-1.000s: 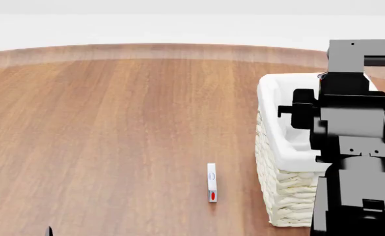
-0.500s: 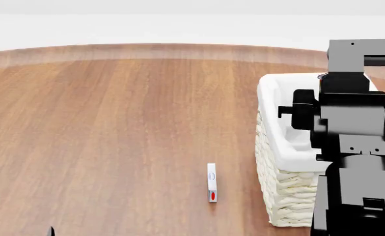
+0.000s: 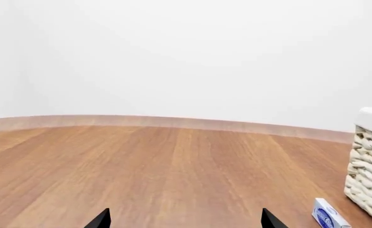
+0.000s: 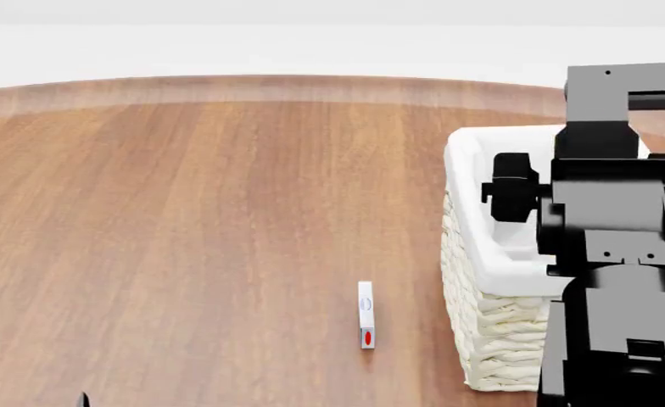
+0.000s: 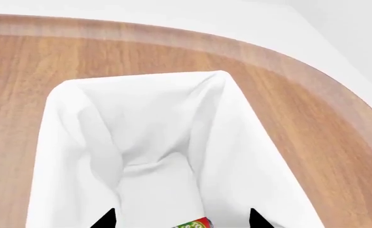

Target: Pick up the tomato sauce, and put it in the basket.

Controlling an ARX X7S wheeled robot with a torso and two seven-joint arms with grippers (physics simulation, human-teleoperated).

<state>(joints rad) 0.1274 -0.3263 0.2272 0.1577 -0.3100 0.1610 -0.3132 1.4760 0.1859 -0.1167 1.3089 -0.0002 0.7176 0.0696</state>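
Observation:
The cream wicker basket [image 4: 485,339] with its white cloth liner [image 5: 142,128] stands at the right. My right arm [image 4: 610,212] hangs over it, and the right wrist view looks straight down into the liner. A sliver of the tomato sauce can [image 5: 193,223], red and green, shows low between the tips of my right gripper [image 5: 181,221]. Its jaws stand wide apart and do not touch the can. My left gripper [image 3: 184,219] is open and empty, low over the wood at the near left, with its tips just showing in the head view [image 4: 27,400].
A small white box [image 4: 366,315] with blue and red marks lies on the wooden surface [image 4: 197,220] just left of the basket; it also shows in the left wrist view [image 3: 330,216]. A white wall runs behind the curved far edge.
My right arm's wrist has shifted a little to the left over the basket. My left gripper's tips have sunk slightly at the bottom of the head view.

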